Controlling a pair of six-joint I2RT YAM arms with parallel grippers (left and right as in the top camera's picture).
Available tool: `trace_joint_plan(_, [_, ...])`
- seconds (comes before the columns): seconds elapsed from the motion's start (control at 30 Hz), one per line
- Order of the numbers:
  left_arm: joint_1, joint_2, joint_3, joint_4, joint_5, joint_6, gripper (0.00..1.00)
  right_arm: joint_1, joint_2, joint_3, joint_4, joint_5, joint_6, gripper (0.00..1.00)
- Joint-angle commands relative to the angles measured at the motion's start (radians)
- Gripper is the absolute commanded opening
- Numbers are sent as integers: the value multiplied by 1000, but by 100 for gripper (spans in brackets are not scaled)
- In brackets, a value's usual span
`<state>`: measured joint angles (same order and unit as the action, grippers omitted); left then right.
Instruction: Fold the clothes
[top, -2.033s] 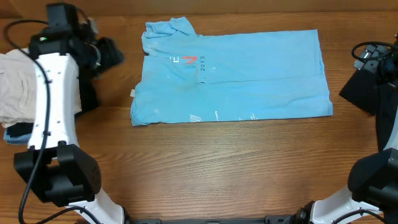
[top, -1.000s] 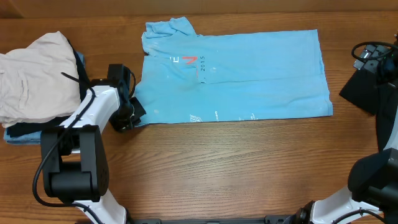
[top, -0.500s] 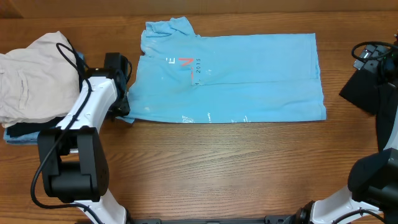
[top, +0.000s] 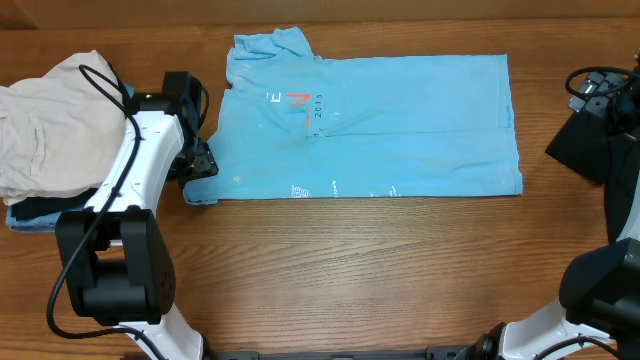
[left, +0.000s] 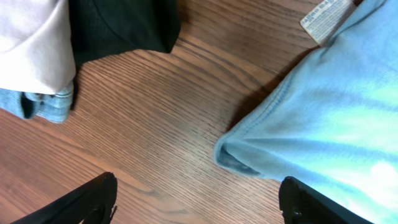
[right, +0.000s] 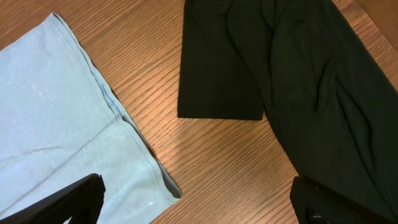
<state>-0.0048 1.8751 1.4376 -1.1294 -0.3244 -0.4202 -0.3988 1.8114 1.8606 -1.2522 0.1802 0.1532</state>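
- Hovering low, the left gripper (left: 198, 193) has its fingers spread wide, nothing in them.
- T-shirt (left: 323, 118) corner sits just ahead of it. It's lying flat and looks folded once tbh, with more folds to go.
- Over at the far hem, the right gripper (right: 196, 199) is spread and empty too.

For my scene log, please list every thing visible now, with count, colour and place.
T-shirt: one, sky-blue, spread flat mid-table.
cream garment: one, cream-beige, heaped at the table's left edge.
dark cloth: one, black, under that heap.
blue cloth: one, faded blue, under that heap too.
black garment: one, black, at the table's right edge.
label: one, white, at the T-shirt's edge.
table: one, brown wood, under everything.
left gripper: one, black, open over the T-shirt's near left corner.
right gripper: one, black, open between T-shirt and black garment.
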Motion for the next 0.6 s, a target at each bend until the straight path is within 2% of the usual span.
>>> trace_joint_plan(0.0, [6,1,-8,52,67,0,84,-1,-3,5,2,-1,5,100])
trace_joint_plan(0.07, [4,0,-8,140,283,74,75,-1,-3,5,2,-1,4,100])
trace_joint_plan(0.13, [4,0,-8,227,454,84,67,-1,-3,5,2,-1,5,100])
trace_joint_plan(0.17, [3,0,-8,265,514,84,64,-1,-3,5,2,-1,5,100])
trace_joint_plan(0.23, [-1,0,0,331,618,79,50,-1,-3,5,2,-1,5,100])
trace_joint_plan(0.27, [-6,0,11,344,637,71,45,-1,-3,5,2,-1,5,100])
trace_joint_plan(0.33, [-24,0,69,326,639,54,43,-1,-3,5,2,-1,5,100])
trace_joint_plan(0.43, [-67,0,293,180,606,54,42,-1,-3,5,2,-1,5,100])
trace_joint_plan(0.47, [-87,0,423,105,560,53,42,-1,-3,5,4,-1,5,100])
trace_joint_plan(0.57, [-129,1,672,3,468,38,42,-1,-3,5,124,-28,5,100])
